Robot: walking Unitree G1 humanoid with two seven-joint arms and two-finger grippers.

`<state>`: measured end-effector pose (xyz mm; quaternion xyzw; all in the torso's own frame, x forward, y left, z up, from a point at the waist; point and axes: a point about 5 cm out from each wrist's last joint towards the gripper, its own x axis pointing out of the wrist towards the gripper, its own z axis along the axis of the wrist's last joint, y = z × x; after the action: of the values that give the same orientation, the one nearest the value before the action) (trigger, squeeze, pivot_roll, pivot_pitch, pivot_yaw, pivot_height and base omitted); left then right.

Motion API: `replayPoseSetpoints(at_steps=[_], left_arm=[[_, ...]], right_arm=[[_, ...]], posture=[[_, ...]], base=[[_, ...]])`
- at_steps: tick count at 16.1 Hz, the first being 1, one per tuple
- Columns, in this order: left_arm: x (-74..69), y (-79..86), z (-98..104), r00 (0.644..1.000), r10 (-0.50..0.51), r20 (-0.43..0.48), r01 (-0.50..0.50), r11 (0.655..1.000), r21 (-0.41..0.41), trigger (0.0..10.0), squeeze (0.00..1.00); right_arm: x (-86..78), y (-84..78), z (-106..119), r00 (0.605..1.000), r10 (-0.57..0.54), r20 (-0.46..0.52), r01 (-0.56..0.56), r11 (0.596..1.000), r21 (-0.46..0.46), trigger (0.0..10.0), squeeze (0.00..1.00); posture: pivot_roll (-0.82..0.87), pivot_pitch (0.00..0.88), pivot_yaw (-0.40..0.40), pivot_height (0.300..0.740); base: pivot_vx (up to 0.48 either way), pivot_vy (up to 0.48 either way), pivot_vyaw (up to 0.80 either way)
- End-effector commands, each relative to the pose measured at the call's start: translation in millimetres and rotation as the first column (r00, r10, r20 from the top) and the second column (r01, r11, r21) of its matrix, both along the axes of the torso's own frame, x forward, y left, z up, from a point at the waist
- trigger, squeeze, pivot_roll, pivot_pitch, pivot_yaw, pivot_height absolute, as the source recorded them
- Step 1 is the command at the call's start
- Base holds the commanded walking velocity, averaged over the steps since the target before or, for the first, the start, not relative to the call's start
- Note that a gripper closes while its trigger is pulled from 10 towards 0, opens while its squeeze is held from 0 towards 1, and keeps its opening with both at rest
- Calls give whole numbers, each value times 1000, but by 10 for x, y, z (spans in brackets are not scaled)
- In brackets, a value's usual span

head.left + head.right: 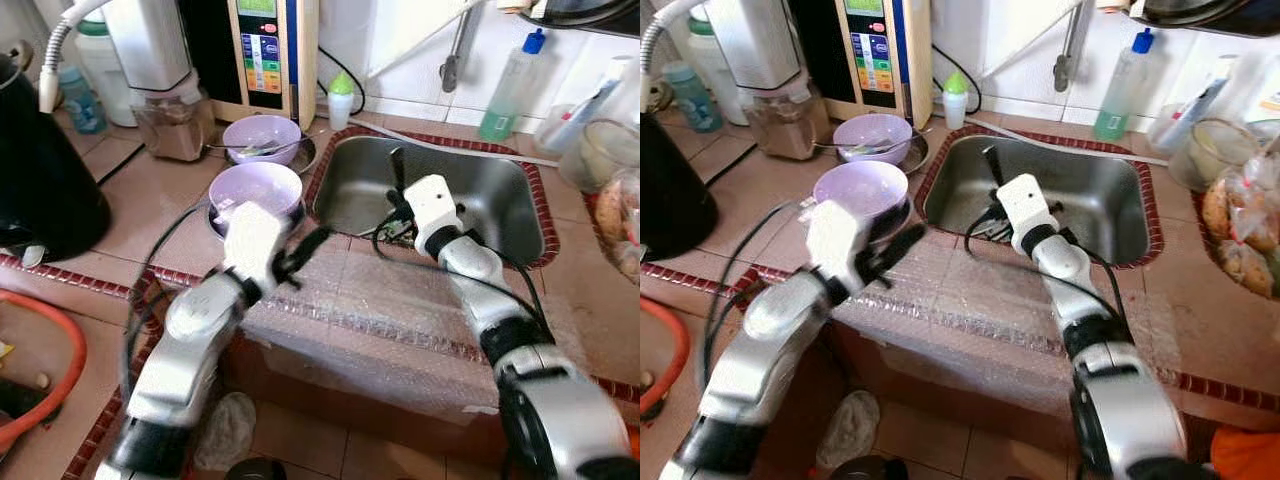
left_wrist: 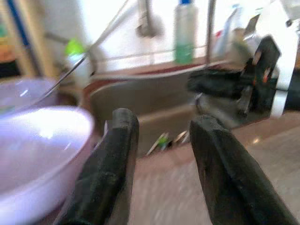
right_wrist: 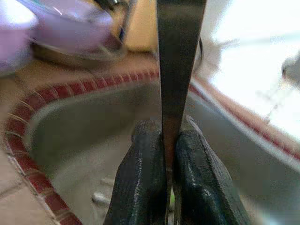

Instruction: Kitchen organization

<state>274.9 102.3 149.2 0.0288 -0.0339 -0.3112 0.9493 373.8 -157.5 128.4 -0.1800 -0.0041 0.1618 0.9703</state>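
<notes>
L gripper [image 1: 312, 245] fingers spread, holding nothing, over bubble wrap [image 1: 400, 300] beside near lilac bowl [image 1: 256, 190]. R gripper [image 3: 168, 140] pinches flat metal utensil [image 3: 180, 51], upright over sink [image 1: 500, 200]. Second lilac bowl [image 1: 260, 136] farther back.

Daylight is washing over the white tiled wall [image 1: 400, 60] behind the steel sink [image 1: 500, 200]. Reddish-brown counter tiles [image 1: 160, 200] are spreading out around the sink, dark red edging bricks [image 1: 540, 200] are bordering its rim.
</notes>
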Motion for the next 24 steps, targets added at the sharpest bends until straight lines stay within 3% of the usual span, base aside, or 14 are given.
replayPoseSetpoints(at_steps=[1, 4, 8, 9, 10, 11, 14, 19, 20, 24], left_arm=[[-24, 44, 48, 1000, 23, 22, -23, 1000, 4, 10000, 1000], [-196, 118, -26, 997, 73, 5, -73, 997, -5, 10000, 1000], [-244, 114, -26, 996, 89, 3, -89, 996, -4, 10000, 1000], [-274, 104, -23, 996, 94, 1, -94, 996, -5, 10000, 1000], [-281, 101, -23, 995, 96, 0, -96, 995, -6, 10000, 1000], [-293, 91, -35, 996, 94, -9, -94, 996, 0, 10000, 1000], [-309, 68, -71, 997, 75, -29, -74, 997, 20, 10000, 1000], [-257, 36, -75, 995, 98, -16, -97, 994, 43, 10000, 1000], [-239, 39, -59, 992, 130, 1, -130, 991, 30, 10000, 0], [-207, 138, 15, 967, 249, 53, -248, 968, -28, 10000, 0]], right_arm=[[45, -27, 28, 999, -39, -20, 40, 999, 26, 0, 0], [118, -67, -5, 983, -133, -128, 142, 988, 66, 0, 0], [95, -45, -135, 961, -153, -229, 174, 982, 75, 0, 0], [64, -15, -214, 953, -147, -265, 171, 983, 69, 5216, 1000], [57, -5, -230, 952, -143, -271, 167, 984, 69, 5216, 1000], [46, 13, -256, 949, -136, -285, 164, 984, 77, 9765, 1000], [15, 16, -311, 944, -122, -305, 156, 984, 89, 10000, 1000], [-39, -119, -356, 948, -130, -291, 176, 974, 140, 10000, 1000], [-59, -171, -349, 956, -136, -260, 190, 962, 194, 10000, 1000], [-187, -257, -372, 978, -138, -159, 179, 942, 284, 10000, 1000]], posture=[[75, 30, 32, 740], [102, 35, 28, 740], [117, 30, 16, 740], [121, 29, 14, 740], [121, 29, 14, 740], [124, 31, 10, 740], [117, 20, 13, 740], [89, 0, 18, 740], [82, 0, 18, 740], [33, 0, 31, 740]], base=[[0, 0, 0], [0, 0, 0], [0, 0, 0], [0, 0, 0], [0, 0, 0], [0, 0, 0], [0, 0, 0], [0, 0, 0], [0, 0, 0], [0, 0, 0]])
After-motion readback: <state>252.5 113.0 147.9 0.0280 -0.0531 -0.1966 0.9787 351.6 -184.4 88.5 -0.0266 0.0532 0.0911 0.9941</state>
